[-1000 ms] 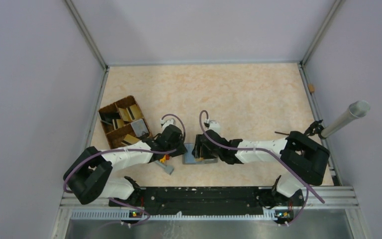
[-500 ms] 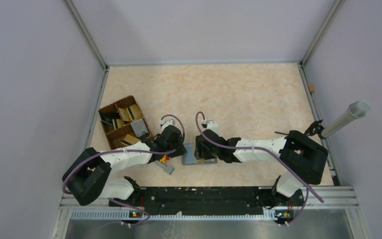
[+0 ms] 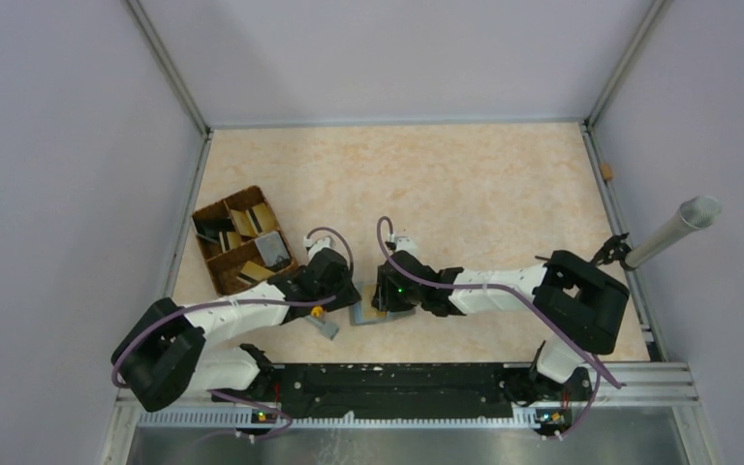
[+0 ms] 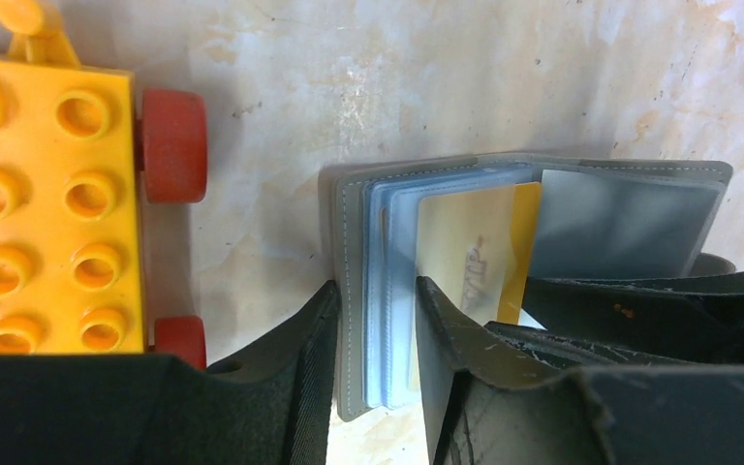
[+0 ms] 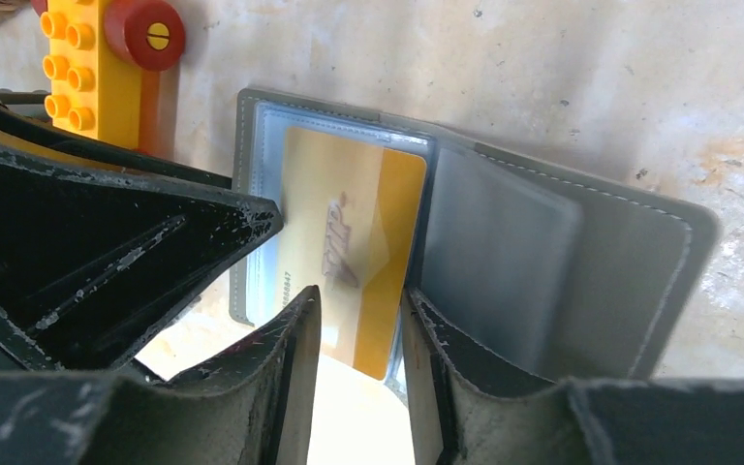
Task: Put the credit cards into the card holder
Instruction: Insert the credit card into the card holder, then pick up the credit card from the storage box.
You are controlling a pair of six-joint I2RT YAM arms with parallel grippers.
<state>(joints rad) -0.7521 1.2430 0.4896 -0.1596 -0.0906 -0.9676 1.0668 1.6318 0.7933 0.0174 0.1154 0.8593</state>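
Both arms have shifted left. Left gripper jaws are open around card holder's left edge; right gripper jaws are straddling gold card, contact unclear.

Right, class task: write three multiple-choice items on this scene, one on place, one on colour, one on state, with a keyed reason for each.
1. Where is the toy brick block relative to the card holder, seen from the top camera?
A left
B right
C on top of it

2. What colour is the card going into the holder?
A gold
B green
C red

3. The card holder is:
A shut flat
B open like a book
C standing upright

Key: A, the block sits at its left edge; A, gold card face; B, the sleeves are fanned open.
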